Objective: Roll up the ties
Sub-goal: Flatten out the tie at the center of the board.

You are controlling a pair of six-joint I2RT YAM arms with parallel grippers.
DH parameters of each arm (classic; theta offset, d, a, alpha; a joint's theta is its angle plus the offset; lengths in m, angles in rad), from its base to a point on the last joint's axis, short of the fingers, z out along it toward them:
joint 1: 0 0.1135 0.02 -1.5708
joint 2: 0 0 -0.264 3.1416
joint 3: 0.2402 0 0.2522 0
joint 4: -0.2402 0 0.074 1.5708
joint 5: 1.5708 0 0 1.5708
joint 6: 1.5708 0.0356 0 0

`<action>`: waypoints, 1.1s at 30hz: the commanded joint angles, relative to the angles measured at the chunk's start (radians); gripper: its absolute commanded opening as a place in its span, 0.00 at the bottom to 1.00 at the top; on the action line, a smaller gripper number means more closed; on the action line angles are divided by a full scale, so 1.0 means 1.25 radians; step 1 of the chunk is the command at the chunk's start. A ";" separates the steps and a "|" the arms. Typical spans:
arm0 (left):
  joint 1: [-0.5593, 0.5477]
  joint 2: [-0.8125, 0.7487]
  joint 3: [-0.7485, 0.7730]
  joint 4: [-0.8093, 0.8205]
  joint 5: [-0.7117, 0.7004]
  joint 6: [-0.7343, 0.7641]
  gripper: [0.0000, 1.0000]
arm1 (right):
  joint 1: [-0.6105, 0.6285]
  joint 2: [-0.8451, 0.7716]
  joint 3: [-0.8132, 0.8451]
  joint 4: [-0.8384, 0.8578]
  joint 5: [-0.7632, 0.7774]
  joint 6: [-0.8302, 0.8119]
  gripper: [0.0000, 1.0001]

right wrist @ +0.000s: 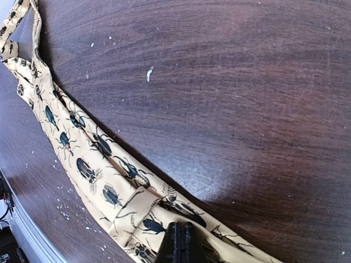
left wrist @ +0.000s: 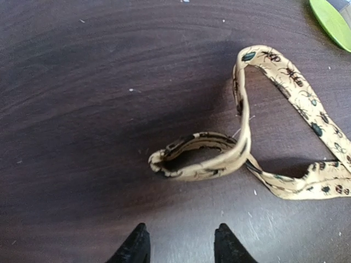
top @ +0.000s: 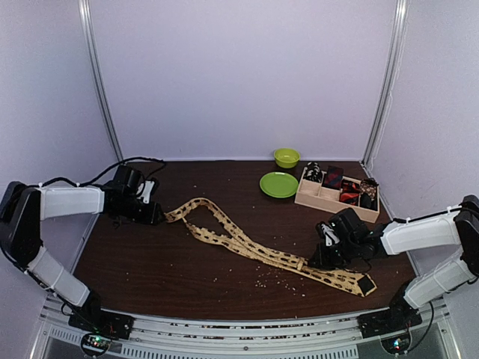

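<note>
Left wrist view, tan beetle-printed fabric tie [left wrist: 219,163] curled in loop, dark woodgrain table [left wrist: 82,109]

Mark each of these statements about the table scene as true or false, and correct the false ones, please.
1. The long tie lies unrolled across the table. True.
2. The left gripper holds the curled end of the tie. False: it is open, short of that end, with nothing between its fingers.
3. The right gripper is shut, its tips at the tie. True.
4. The green bowl stands on the green plate. False: the bowl stands behind the plate, not on it.
5. The wooden tray holds nothing. False: small rolled bundles sit in its compartments.
</note>
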 commanded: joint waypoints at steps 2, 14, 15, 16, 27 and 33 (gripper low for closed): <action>0.012 0.077 -0.043 0.269 0.068 -0.077 0.50 | -0.011 0.006 -0.036 -0.119 0.044 -0.015 0.00; 0.025 0.258 0.012 0.393 0.168 -0.106 0.31 | -0.014 -0.003 -0.030 -0.135 0.053 -0.012 0.00; 0.025 0.257 0.017 0.380 0.167 -0.103 0.23 | -0.015 -0.005 -0.031 -0.138 0.055 -0.013 0.00; 0.024 0.247 0.019 0.367 0.165 -0.099 0.16 | -0.016 -0.007 -0.031 -0.138 0.058 -0.014 0.00; 0.026 0.013 0.341 -0.316 -0.120 0.137 0.00 | -0.023 0.002 -0.024 -0.152 0.058 -0.034 0.00; 0.027 0.001 0.486 -0.550 -0.150 0.225 0.00 | -0.025 0.007 -0.017 -0.156 0.063 -0.040 0.00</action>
